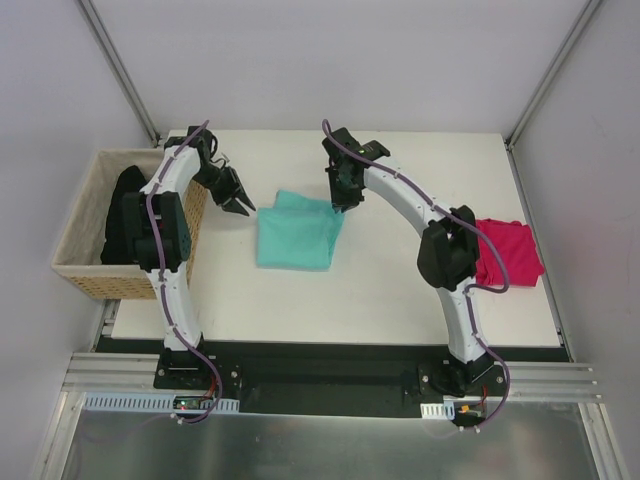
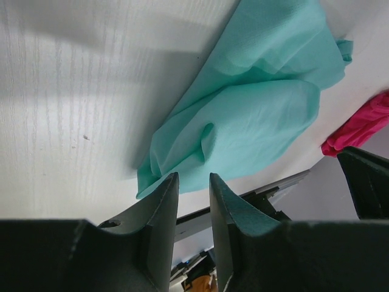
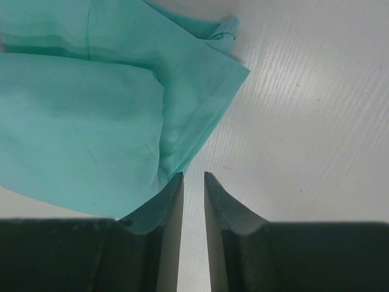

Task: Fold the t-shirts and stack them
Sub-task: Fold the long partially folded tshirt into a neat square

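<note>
While the magenta-pink t-shirt (image 1: 510, 252) lies bunched near the right edge of the tabletop (image 1: 400, 295), the teal-mint t-shirt (image 1: 293, 237) lies roughly folded at its middle, well apart. Beyond, the left tool (image 1: 245, 206) hangs just off its far-left corner and the right tool (image 1: 338, 205) above its far-right corner, each with jaws slightly apart, gripping nothing.

The teal t-shirt (image 3: 91, 115) lay folded in layers over the upper left, one hemmed corner pointing right across the white bench (image 3: 304, 134). The right pincer (image 3: 193, 175) hung by its lower edge, jaws narrowly apart with only bare bench between them.
</note>
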### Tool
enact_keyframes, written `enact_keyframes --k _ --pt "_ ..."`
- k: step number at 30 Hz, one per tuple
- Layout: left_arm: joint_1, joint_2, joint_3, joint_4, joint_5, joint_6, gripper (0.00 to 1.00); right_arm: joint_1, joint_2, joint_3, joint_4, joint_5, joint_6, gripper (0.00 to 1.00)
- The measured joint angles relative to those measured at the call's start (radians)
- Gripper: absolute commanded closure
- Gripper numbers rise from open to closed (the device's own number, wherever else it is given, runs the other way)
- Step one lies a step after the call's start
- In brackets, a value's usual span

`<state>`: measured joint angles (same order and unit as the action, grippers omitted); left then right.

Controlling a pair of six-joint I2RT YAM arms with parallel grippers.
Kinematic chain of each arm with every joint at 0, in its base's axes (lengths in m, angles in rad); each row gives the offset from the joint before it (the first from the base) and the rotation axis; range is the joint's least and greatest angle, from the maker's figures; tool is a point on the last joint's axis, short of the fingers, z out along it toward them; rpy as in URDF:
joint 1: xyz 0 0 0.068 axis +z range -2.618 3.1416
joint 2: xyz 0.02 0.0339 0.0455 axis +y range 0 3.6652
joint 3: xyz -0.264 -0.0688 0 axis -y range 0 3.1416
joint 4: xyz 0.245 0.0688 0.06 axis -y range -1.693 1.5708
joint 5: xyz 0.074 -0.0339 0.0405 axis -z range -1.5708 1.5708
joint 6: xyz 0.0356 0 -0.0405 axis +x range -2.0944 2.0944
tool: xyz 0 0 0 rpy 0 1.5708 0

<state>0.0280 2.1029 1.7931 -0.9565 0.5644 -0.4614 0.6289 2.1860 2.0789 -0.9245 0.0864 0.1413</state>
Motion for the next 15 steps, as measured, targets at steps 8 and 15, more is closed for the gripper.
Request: enact_keyframes --k 8,15 --pt "0.000 0.074 0.014 -0.003 0.004 0.007 0.73 -0.005 0.040 0.021 0.000 -0.048 0.005 0.76" --pt "-0.001 0.106 0.070 -0.010 0.011 0.006 0.73 -0.011 0.063 0.046 0.000 -0.066 0.005 0.75"
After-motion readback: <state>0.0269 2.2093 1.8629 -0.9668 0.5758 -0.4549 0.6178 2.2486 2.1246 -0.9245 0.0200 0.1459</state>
